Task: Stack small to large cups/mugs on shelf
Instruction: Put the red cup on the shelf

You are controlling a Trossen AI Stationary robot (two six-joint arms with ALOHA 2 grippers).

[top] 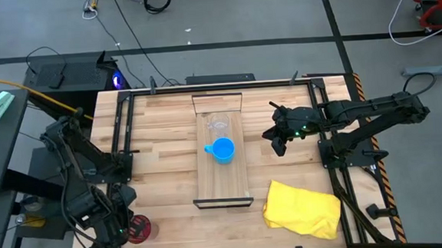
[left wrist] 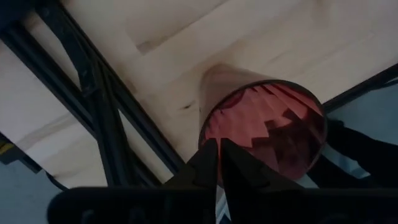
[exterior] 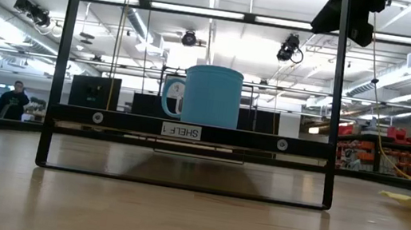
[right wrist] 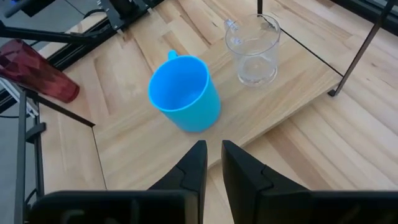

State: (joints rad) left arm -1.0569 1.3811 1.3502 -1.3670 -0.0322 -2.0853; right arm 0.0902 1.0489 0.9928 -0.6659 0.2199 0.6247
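The shelf [top: 223, 181] lies at the table's middle. On it stand the small clear cup [top: 218, 126] and, nearer, the blue mug [top: 222, 150], upright with its mouth up; both also show in the right wrist view, the clear cup [right wrist: 252, 50] and the mug [right wrist: 185, 93]. My right gripper [top: 277, 141] hovers part open and empty to the right of the shelf, above the table. My left gripper [top: 124, 231] is at the table's near left corner, shut above the dark red cup [top: 139, 230]. My left gripper is empty above the dark red cup's rim [left wrist: 205, 138], on the side nearest the wrist. Both fingers are closed together above the rim. The fingers come from above, almost straight down. The cup is upright, base toward the table; whether it is clear of the table, I cannot tell.
A crumpled yellow cloth [top: 303, 208] lies at the near right of the table. Dark metal frame rails [top: 122, 138] run along the table's left and right sides. Bare tabletop lies on both sides of the shelf. People stand far off in the room [exterior: 12, 100].
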